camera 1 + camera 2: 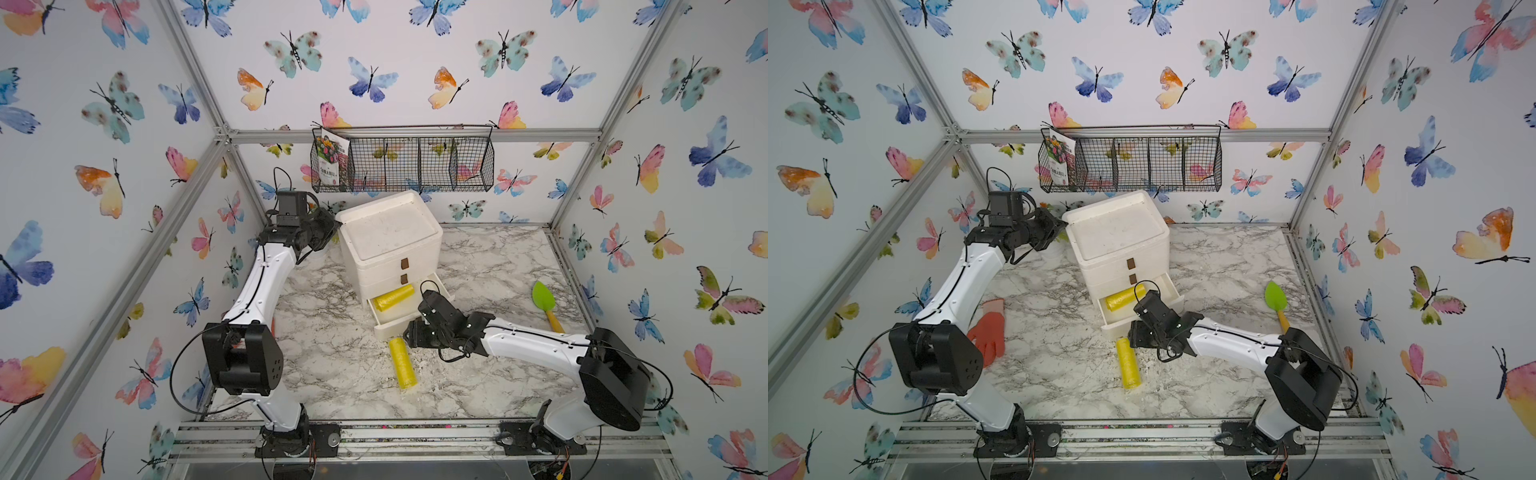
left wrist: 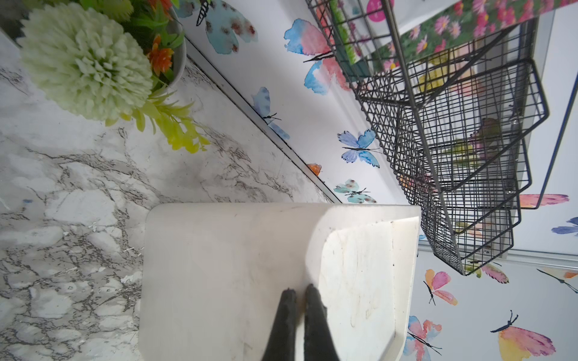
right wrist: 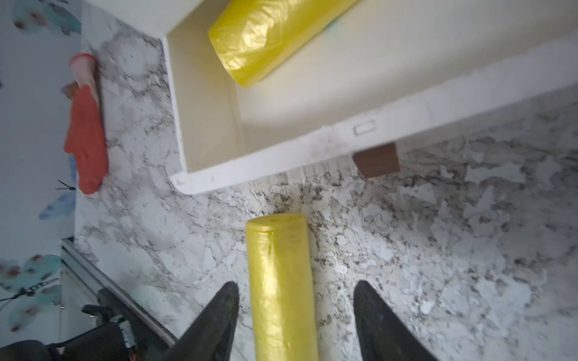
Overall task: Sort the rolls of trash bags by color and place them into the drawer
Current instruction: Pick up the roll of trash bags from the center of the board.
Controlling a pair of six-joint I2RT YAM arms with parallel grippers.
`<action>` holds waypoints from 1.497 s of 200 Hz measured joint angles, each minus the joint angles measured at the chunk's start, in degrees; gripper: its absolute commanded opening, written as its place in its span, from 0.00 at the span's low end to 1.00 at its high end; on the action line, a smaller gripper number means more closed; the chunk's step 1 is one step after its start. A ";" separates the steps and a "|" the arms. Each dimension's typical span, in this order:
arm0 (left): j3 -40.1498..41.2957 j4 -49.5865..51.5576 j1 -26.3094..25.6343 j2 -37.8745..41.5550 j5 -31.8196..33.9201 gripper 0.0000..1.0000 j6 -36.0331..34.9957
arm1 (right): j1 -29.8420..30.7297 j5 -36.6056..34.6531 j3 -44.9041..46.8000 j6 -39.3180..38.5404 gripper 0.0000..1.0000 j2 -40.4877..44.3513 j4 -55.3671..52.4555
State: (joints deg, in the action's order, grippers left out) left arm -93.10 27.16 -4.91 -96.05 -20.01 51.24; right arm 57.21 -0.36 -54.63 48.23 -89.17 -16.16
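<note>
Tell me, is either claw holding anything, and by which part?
Nothing is held. The open right gripper straddles the yellow plastic roll on the table; the shut left gripper is empty.

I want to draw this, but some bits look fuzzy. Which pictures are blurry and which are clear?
Right wrist view: soft all over, the orange glove smeared most, glints on the yellow roll in the drawer. Left wrist view: clear, the pale green flower crisp. In both top views: even light, faint shadows on the marble table.

Robot test booth: aluminium frame (image 1: 540, 136), butterfly wallpaper (image 1: 415, 75)
</note>
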 measured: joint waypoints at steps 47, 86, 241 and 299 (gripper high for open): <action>-0.02 0.09 0.00 0.04 0.04 0.05 0.00 | 4.92 -1.92 -3.72 -4.24 0.65 -6.08 -3.19; -0.02 0.11 0.00 0.07 0.07 0.05 0.02 | 5.33 -2.27 -4.92 -5.53 0.65 -8.37 -3.30; 0.02 0.09 0.00 0.09 0.04 0.05 0.02 | 6.47 -1.31 -10.43 -5.86 0.52 -15.37 -6.25; 0.24 -0.17 0.00 0.17 0.04 0.05 0.02 | 7.39 -2.69 -10.93 -5.35 0.40 -15.37 -7.41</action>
State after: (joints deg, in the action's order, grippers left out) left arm -92.86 26.98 -4.91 -95.88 -19.97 51.27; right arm 64.60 -3.05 -65.56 42.87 -104.53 -23.57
